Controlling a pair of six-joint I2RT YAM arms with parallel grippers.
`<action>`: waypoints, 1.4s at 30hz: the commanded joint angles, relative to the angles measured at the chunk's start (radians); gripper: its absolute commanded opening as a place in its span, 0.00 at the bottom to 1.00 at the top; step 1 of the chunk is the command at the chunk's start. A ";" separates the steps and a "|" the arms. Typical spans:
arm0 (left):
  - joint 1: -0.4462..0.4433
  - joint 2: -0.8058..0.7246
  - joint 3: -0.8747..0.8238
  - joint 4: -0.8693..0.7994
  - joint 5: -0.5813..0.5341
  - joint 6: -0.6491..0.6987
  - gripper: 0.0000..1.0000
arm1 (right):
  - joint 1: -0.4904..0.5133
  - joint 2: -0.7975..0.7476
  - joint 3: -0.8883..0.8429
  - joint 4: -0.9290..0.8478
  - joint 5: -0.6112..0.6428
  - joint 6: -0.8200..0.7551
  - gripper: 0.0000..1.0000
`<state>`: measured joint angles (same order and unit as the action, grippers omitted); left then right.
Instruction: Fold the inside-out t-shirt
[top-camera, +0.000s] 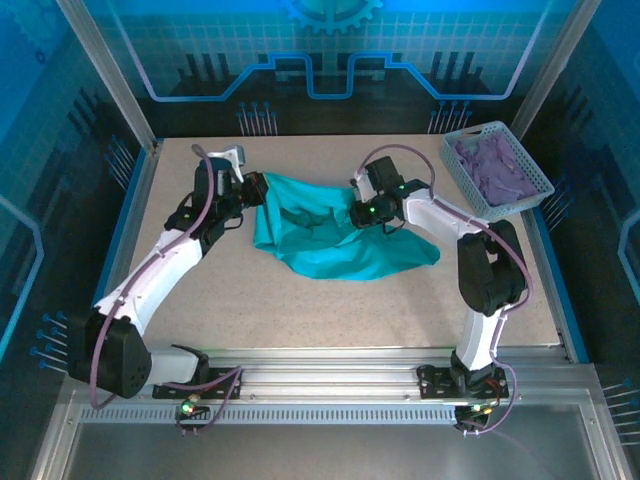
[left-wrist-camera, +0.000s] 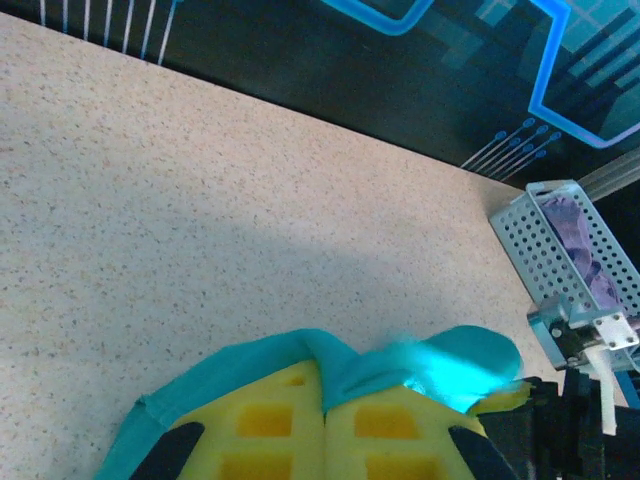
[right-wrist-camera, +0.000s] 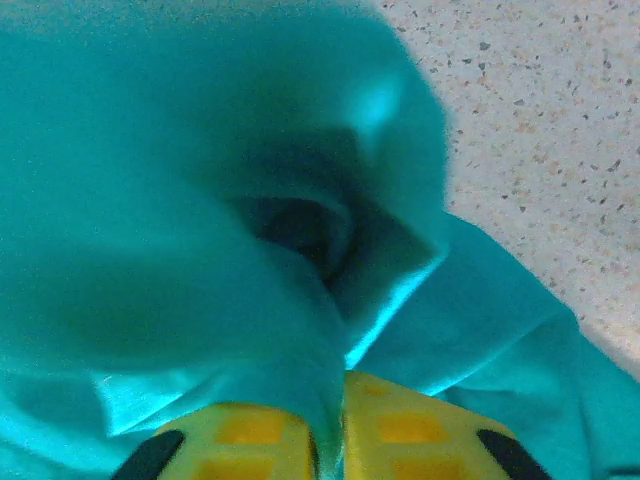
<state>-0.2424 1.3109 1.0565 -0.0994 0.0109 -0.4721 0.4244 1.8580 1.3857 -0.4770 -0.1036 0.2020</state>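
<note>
- Jaws pressed together on the left: pinching an edge of the inside-out t-shirt between the yellow pads of the left gripper.
- Jaws nearly together on the right – clamped on teal fabric running down into the narrow slit of the right gripper.
- From above: spread crumpled across the middle of the table, gripped at its left edge and its upper right part, with the lower right corner trailing flat on the surface.
- Bunched into deep, blurred folds close to the right wrist camera.
- Further out, at the far right corner – a grey perforated basket holding purple cloth, well apart from the shirt.
</note>
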 joint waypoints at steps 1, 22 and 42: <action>0.021 0.002 -0.009 0.052 -0.034 0.002 0.00 | -0.011 0.017 0.018 0.002 0.037 -0.022 0.21; 0.043 -0.020 -0.009 0.060 -0.025 -0.006 0.00 | -0.075 -0.089 -0.042 0.108 0.016 -0.040 0.00; 0.061 -0.294 0.302 -0.014 -0.057 0.037 0.00 | -0.138 -0.707 0.242 -0.125 0.081 -0.079 0.00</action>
<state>-0.1898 1.0607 1.2816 -0.1013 -0.0223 -0.4648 0.2932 1.1851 1.5551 -0.5266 -0.0566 0.1455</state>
